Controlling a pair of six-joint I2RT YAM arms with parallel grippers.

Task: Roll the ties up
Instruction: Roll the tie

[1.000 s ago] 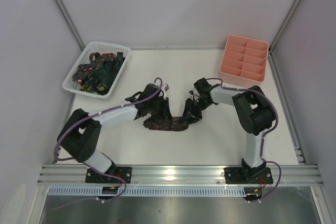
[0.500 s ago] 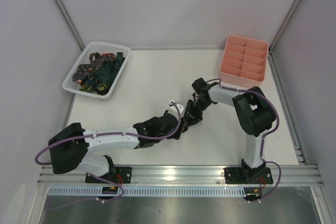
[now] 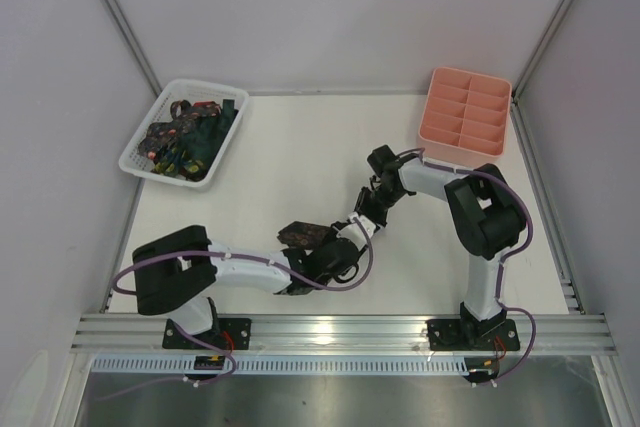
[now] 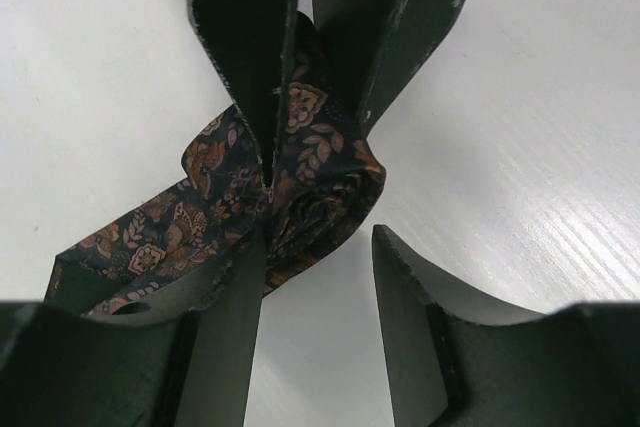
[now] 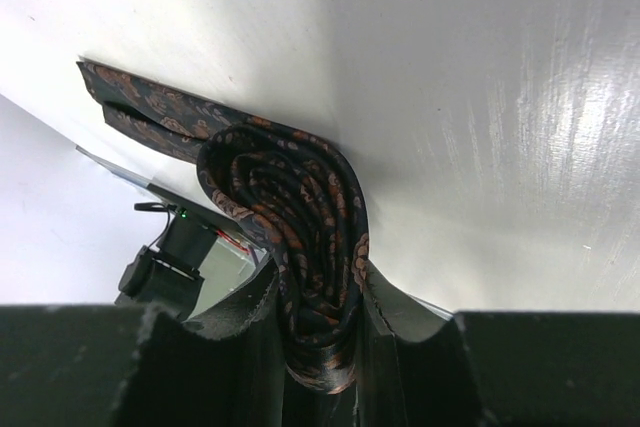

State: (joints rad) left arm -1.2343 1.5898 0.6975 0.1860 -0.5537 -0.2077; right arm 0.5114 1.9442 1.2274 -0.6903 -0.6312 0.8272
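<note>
My left gripper (image 4: 318, 239) stood released, jaws apart. One finger lay against the tail of the tie (image 4: 300, 177); the other was clear of it over bare table (image 3: 260, 157). Just ahead, my right gripper (image 5: 322, 295) was clenched on the coiled part of that same tie, holding the roll on edge, close against the table near its middle.

A second before, the tie had lain stretched out flat between my two grippers, with my left arm (image 3: 240, 269) reaching up toward the centre. That arm was now folded low along the near edge, with its gripper just beside the right one. From above, only a short brown stretch of fabric showed.

I counted two arms, two grippers and one tie out on the table. One white basket (image 3: 205, 85) sat at the far left holding a heap of ties (image 3: 185, 137) too tangled to number, and one pink tray (image 3: 470, 74) at the far right.

The tie was dark, patterned with brown-orange leaves and flowers. It was wound in a spiral of several turns, with a doubled tail trailing off to one side.
</note>
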